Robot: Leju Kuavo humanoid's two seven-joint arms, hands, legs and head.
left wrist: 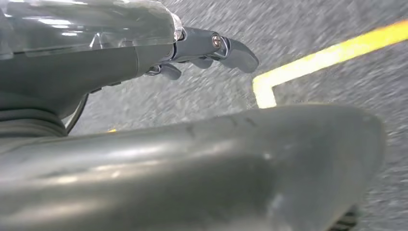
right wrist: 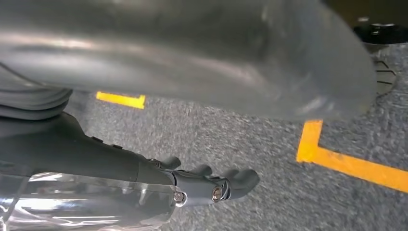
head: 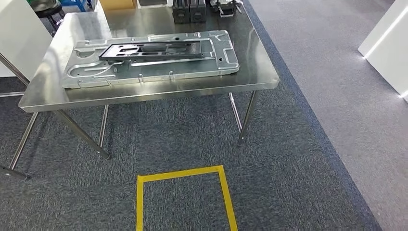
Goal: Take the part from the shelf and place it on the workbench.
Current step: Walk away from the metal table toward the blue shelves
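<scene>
The left hand (left wrist: 211, 50) hangs over grey carpet (left wrist: 298, 29) with its dark fingers (left wrist: 238, 55) stretched out side by side and nothing in them, close to a corner of yellow floor tape (left wrist: 269, 86). The right hand (right wrist: 211, 185) hangs the same way, fingers (right wrist: 240, 180) extended and empty, above carpet crossed by yellow tape (right wrist: 346, 161). In the head view a stainless steel workbench (head: 250, 72) stands ahead on thin metal legs, beyond a yellow taped square (head: 185, 174) on the floor. On the bench lies a large flat silver metal panel (head: 154, 70), and a black frame-shaped part (head: 151, 49) rests on top of it. Black blocks (head: 189, 10) stand at the bench's far edge.
</scene>
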